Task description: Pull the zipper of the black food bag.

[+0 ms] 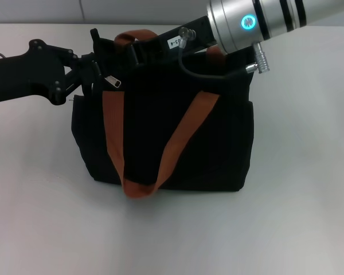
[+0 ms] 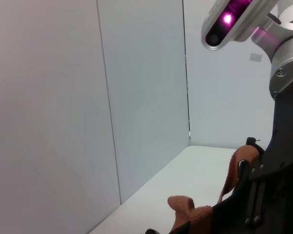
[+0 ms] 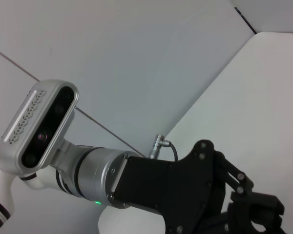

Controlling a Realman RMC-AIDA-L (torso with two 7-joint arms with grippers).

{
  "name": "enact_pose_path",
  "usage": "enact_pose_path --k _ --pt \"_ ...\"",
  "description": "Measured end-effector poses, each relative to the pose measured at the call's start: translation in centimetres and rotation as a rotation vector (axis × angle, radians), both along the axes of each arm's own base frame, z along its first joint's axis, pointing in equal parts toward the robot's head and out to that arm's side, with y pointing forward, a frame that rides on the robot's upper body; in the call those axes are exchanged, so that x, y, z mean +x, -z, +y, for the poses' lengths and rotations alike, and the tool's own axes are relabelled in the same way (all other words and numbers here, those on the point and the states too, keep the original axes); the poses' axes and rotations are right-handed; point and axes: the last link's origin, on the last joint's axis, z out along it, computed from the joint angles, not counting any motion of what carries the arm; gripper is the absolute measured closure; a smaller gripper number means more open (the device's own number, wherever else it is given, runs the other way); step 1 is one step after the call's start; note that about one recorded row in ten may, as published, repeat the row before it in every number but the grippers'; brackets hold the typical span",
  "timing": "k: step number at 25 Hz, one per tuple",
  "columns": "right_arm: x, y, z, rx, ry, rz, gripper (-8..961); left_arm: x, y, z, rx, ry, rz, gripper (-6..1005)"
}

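Observation:
The black food bag (image 1: 178,132) stands upright in the middle of the white table, with an orange-brown strap (image 1: 178,140) hanging down its front. The zipper's silver pull tab (image 1: 113,82) dangles at the bag's top left corner. My left gripper (image 1: 93,71) comes in from the left and sits against that corner, just beside the tab. My right gripper (image 1: 132,52) reaches down from the upper right to the bag's top edge near the rear strap (image 1: 132,38). In the right wrist view the left gripper (image 3: 251,214) shows from the side.
The white table (image 1: 298,217) spreads around the bag on all sides. A pale wall (image 2: 136,97) stands behind the table. The right arm's silver wrist (image 1: 258,20) and its cable (image 1: 206,71) hang over the bag's top right.

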Motion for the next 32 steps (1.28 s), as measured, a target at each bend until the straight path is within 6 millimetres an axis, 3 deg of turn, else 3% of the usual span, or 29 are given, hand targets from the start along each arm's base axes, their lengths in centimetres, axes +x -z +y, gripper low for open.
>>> enact_pose_path --k 7,17,32 --pt "0.04 -0.45 0.22 0.006 0.008 -0.001 300 -0.08 -0.11 0.01 0.006 -0.004 -0.003 977" --pt "0.07 -0.59 0.22 -0.002 0.014 -0.011 538 -0.06 -0.26 0.0 0.009 -0.003 -0.009 977" --pt "-0.12 -0.47 0.66 0.035 0.0 -0.05 547 0.21 -0.27 -0.01 0.007 0.007 -0.015 978"
